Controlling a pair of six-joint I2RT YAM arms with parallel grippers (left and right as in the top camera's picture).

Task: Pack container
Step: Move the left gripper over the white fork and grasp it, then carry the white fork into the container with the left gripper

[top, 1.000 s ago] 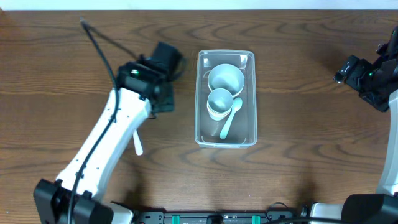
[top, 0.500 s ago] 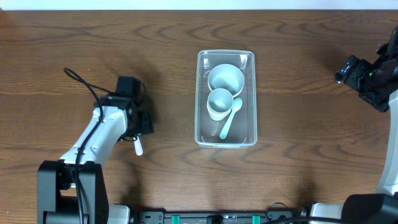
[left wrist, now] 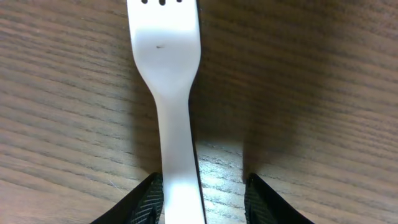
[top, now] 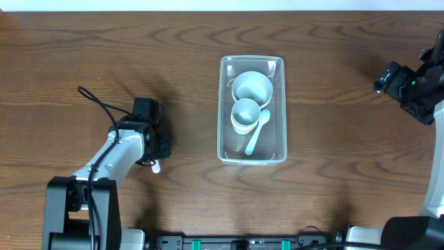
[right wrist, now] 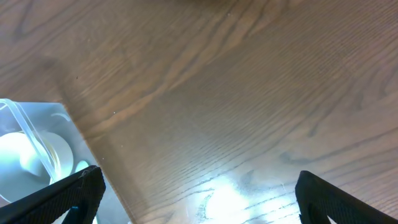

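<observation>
The clear rectangular container (top: 276,69) stands mid-table and holds a pale bowl (top: 251,87), a cup (top: 244,114) and a teal spoon (top: 255,132). A white plastic fork (left wrist: 171,93) lies flat on the wood. My left gripper (left wrist: 205,200) is open and straddles its handle; the left finger (left wrist: 146,202) is right beside the handle, and the right one stands apart. In the overhead view the left gripper (top: 152,147) covers the fork except one end (top: 157,167). My right gripper (right wrist: 199,205) is wide open and empty, far right of the container (right wrist: 15,112).
The left arm's black cable (top: 104,111) loops over the table to the left of the wrist. The right arm (top: 409,87) hangs near the table's right edge. The table's front edge lies below both arms.
My left arm has pulled back from beside the container to the left front and settled over the fork, covering most of it. The right arm has not moved.
</observation>
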